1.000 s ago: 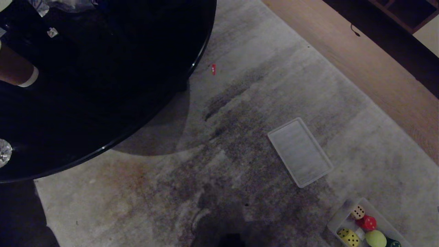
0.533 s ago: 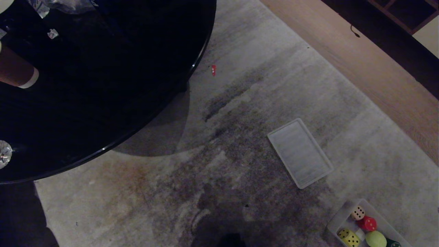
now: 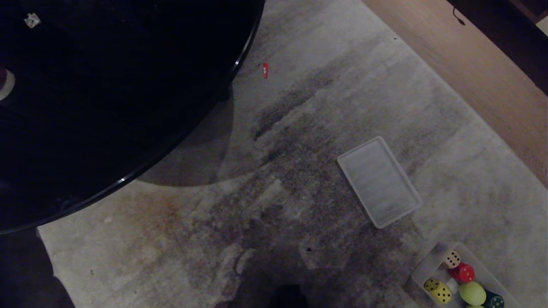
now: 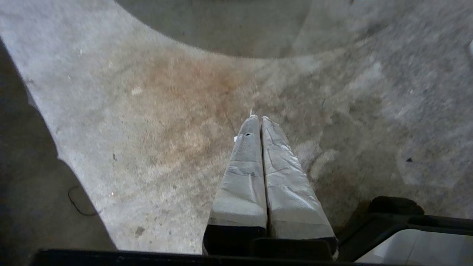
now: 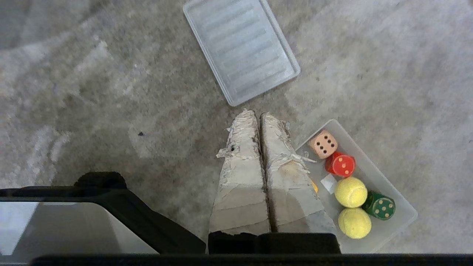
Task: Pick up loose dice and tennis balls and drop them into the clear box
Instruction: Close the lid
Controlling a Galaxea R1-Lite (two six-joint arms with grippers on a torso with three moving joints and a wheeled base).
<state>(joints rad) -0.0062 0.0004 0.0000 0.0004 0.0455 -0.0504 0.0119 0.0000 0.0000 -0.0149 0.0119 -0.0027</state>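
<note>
Seemingly parked, the right gripper (image 5: 259, 115) hangs above the rug (image 3: 299, 128) with its taped fingers pressed together and nothing between them; the left gripper (image 4: 258, 119) is likewise closed and empty over a bare, stained patch. Just beside the right one sits the clear box (image 5: 401, 207), near the rug's near right corner in the head view. It holds the cream die (image 5: 323, 143), the red die (image 5: 340, 164), two tennis balls (image 5: 350, 192) and a green die (image 5: 379, 205), so the collecting looks finished, which would explain the idle arms. The ribbed lid (image 5: 242, 46) lies flat on the rug, a little beyond the box. The right fingers cover most of the yellow die (image 3: 437, 290). The box is cut off at the head view's edge.
</note>
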